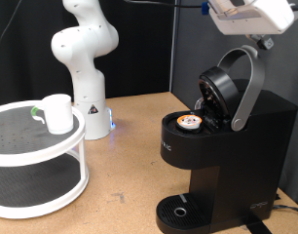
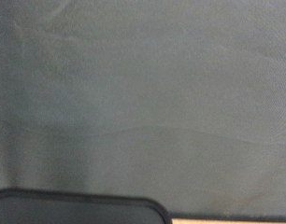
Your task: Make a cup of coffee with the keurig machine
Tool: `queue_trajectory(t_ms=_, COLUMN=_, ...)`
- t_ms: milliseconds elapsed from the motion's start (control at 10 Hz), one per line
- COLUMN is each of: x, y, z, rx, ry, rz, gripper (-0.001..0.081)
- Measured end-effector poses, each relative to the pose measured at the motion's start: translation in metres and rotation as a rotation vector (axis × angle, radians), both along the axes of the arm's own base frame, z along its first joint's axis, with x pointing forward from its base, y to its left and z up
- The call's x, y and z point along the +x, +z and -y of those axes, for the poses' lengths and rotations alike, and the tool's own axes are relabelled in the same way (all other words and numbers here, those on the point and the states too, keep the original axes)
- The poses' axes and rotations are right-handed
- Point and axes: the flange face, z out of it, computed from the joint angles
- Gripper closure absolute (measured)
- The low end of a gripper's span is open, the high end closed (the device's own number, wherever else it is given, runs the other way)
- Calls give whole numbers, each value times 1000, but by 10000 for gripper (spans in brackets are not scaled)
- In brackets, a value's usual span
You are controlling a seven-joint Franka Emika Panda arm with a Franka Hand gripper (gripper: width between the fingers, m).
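Gripper (image 1: 258, 21): exterior view's top right, above keurig (image 1: 219, 146), jaw state not discernible | keurig: lid raised, 1 pod (image 1: 191, 122) in holder | cup (image 1: 57, 113): on white 2-tier stand (image 1: 37, 190), exterior view's left | wrist view: mostly grey backdrop, dark rounded object at bottom left, sliver of table at bottom right

Exterior view faces the table (image 1: 120, 146) from front; wrist view faces grey backdrop (image 2: 143, 93).

Open table (image 1: 130, 146) mid-surface; obstacles: tiered stand (image 1: 32, 161) with cup (image 1: 57, 113) at left edge, keurig machine (image 1: 227, 136), lid raised, at right edge.
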Motion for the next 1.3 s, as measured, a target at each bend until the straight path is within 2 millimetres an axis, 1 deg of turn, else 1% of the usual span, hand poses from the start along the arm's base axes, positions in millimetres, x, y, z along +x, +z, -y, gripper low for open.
queue_trajectory(t_ms=100, x=1, y=-3, z=6, rx=-7, ry=-5, rz=-6, gripper=798)
queue_trajectory(t_ms=300, x=3, y=-8, z=17, rx=-11, ry=-10, rz=-17, gripper=804)
queue_trajectory(t_ms=500, x=3, y=-7, z=28, rx=-7, ry=-1, rz=-19, gripper=806)
queue_trajectory(t_ms=700, x=2, y=-5, z=43, rx=0, ry=5, rz=-16, gripper=806)
queue_trajectory(t_ms=1300, x=-11, y=-12, z=113, rx=9, ry=-8, rz=-30, gripper=806)
